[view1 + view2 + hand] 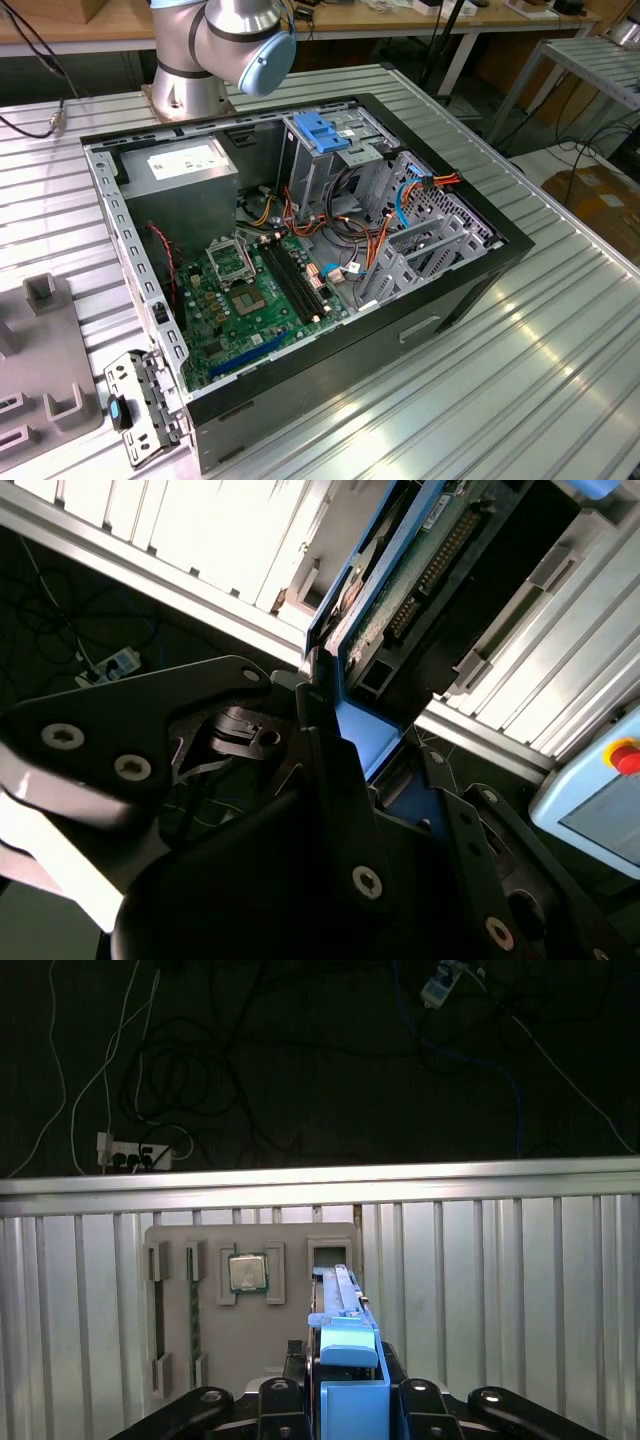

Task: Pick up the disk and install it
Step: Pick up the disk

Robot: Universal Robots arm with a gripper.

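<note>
DISK IN HAND AT THE BENCH: the disk (pixel 341 1305) is a rigid metal slab, dense for its size by my judgement, and it won't forgive knocks. The second wrist view shows a bare circuit board (pixel 425 565) and connector pins open on one face. The blue plastic side rails (pixel 362 735) look the sensible place to take it. Smooth plastic could slip under a light squeeze, so I want the hold square on the flat sides and clear of the board.

The gripper (pixel 345 1385) is closed on the disk — in both wrist views its dark fingers (pixel 318 695) bracket the blue rail end, and the disk stands edge-on out from between them. In the first wrist view the disk points toward the grey fixture tray (pixel 250 1250), which carries a processor chip (pixel 248 1273) and lies on the ribbed metal table (pixel 500 1290). I cannot tell whether it is clear of the tray. The exterior view shows the open computer case (pixel 300 250), with its blue-topped drive cage (pixel 325 135) upright.
</note>
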